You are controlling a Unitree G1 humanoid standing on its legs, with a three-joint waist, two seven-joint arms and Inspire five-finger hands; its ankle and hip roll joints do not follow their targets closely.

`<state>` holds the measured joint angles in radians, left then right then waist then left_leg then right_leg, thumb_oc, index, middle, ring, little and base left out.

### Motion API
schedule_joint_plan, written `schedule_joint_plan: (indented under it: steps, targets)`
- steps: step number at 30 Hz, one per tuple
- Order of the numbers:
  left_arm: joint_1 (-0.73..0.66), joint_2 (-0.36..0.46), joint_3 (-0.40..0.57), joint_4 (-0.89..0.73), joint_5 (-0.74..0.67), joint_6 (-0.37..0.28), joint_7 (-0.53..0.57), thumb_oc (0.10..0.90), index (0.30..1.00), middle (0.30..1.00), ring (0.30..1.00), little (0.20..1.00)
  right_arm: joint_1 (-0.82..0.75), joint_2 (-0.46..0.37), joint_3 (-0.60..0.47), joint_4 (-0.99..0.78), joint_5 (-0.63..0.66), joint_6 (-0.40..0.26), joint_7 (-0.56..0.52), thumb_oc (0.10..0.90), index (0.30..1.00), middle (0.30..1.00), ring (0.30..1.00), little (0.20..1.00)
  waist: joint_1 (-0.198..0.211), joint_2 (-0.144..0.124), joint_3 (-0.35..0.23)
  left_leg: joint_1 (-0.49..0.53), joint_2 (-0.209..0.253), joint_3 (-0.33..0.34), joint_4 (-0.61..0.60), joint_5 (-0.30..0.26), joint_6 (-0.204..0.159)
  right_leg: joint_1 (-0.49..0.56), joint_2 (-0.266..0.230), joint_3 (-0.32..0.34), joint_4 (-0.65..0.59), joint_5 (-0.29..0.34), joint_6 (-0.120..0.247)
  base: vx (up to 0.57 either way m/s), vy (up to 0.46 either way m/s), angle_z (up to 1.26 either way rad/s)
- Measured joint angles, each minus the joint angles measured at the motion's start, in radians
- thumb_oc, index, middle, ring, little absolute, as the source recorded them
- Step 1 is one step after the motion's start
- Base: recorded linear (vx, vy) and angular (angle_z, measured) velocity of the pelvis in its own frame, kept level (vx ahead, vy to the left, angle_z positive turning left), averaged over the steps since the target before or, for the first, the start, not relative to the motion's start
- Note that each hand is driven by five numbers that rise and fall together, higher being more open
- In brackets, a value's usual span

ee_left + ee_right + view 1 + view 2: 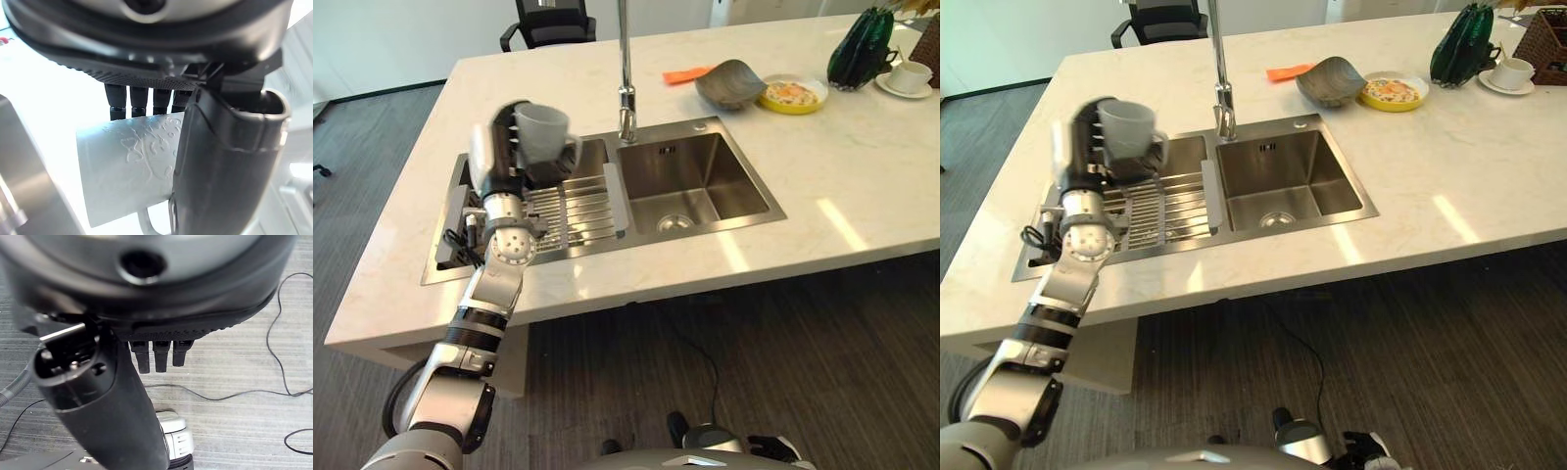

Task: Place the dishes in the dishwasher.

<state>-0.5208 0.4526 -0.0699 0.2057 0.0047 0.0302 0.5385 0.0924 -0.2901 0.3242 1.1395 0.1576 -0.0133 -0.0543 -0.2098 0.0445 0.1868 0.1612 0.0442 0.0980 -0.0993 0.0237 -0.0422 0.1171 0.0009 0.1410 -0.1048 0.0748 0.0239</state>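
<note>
A pale stone counter (822, 186) spans the room, standing on dark grey carpet floor (822, 362), with one black office chair (551, 22) behind its far edge, well beyond the left hand (499, 147). Set into the counter is a steel double sink (705, 181): one open basin to the right of the left hand, and one basin directly under it covered by a wire rack (573, 211). One tall tap (626, 73) rises just right of the hand. Far to its right sit one grey bowl (731, 83), one yellow plate (793, 95) with food, one orange cloth (687, 74), a dark green vase (860, 47), partly cut off, and one white cup on a saucer (907, 76). The left hand, raised above the rack, has fingers and thumb curled round one white mug (543, 132). The right hand (112, 396) hangs over the floor, fingers straight and holding nothing.
</note>
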Motion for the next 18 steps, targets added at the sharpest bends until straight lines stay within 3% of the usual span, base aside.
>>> schedule_joint_plan:
  steps: [5, 7, 9, 14, 16, 17, 18]
  targets:
    - [0.067, -0.023, 0.048, -0.223, -0.131, -0.083, 0.0, 0.4, 0.3, 0.3, 0.3, 0.3, 0.009, -0.003, -0.01, -0.012, -0.001, 0.001, -0.013, 0.8, 0.9, 0.9, 0.9, 0.9, 0.036, 0.004, 0.002, -0.006, -0.001, -0.008, 0.0, 0.0, 0.0, -0.001, -0.001, -0.007, 0.002, 0.0, -0.004, -0.02, -0.03, 0.04]
    - [0.181, -0.027, 0.049, -0.37, -0.128, -0.131, -0.032, 0.4, 0.3, 0.3, 0.3, 0.3, 0.007, -0.011, -0.006, -0.015, -0.012, 0.006, -0.011, 0.8, 0.9, 0.9, 0.9, 0.9, 0.054, 0.017, 0.006, -0.016, -0.002, -0.031, 0.0, 0.001, -0.001, 0.005, -0.002, -0.027, 0.003, -0.005, -0.005, -0.06, -0.084, 0.21]
    - [0.317, -0.054, 0.054, -0.448, -0.121, -0.174, -0.056, 0.4, 0.3, 0.3, 0.3, 0.3, -0.001, -0.027, 0.011, -0.015, -0.033, 0.023, -0.007, 0.8, 0.9, 0.9, 0.9, 0.9, 0.095, 0.034, 0.005, -0.023, -0.001, -0.055, 0.0, 0.004, -0.006, 0.005, -0.002, -0.05, -0.001, -0.009, -0.01, 0.0, -0.057, 0.37]
    - [0.576, -0.069, 0.16, -0.445, -0.068, -0.164, -0.015, 0.4, 0.3, 0.3, 0.3, 0.3, -0.024, -0.07, 0.019, -0.045, -0.044, 0.032, 0.006, 0.8, 0.9, 0.9, 0.9, 0.9, 0.205, 0.064, 0.019, -0.053, 0.001, -0.118, 0.007, 0.025, -0.013, 0.006, 0.002, -0.114, 0.003, -0.017, -0.014, -0.09, -0.093, 0.46]
    - [0.597, -0.118, 0.193, -0.438, -0.074, -0.158, 0.008, 0.4, 0.3, 0.3, 0.3, 0.3, -0.043, -0.07, 0.02, -0.055, -0.039, 0.018, -0.003, 0.8, 0.9, 0.9, 0.9, 0.9, 0.273, 0.064, 0.025, -0.127, -0.025, -0.219, 0.054, 0.059, -0.044, -0.005, -0.009, -0.209, 0.002, -0.025, -0.021, -0.24, -0.081, 1.53]
    - [0.578, -0.141, 0.2, -0.427, -0.074, -0.158, 0.03, 0.4, 0.3, 0.3, 0.3, 0.3, -0.061, -0.079, 0.012, -0.053, -0.041, 0.013, -0.005, 0.8, 0.9, 0.9, 0.9, 0.9, 0.301, 0.063, 0.036, -0.178, -0.051, -0.269, 0.075, 0.119, -0.083, -0.008, -0.026, -0.283, 0.006, -0.034, -0.02, -0.18, -0.06, 1.9]
    - [0.572, -0.135, 0.203, -0.423, -0.074, -0.157, 0.034, 0.4, 0.3, 0.3, 0.3, 0.3, -0.063, -0.081, 0.004, -0.051, -0.039, 0.009, -0.006, 0.8, 0.9, 0.9, 0.9, 0.9, 0.326, 0.064, 0.039, -0.201, -0.068, -0.285, 0.063, 0.16, -0.107, -0.017, -0.042, -0.314, 0.015, -0.044, -0.029, -0.11, -0.108, 2.43]
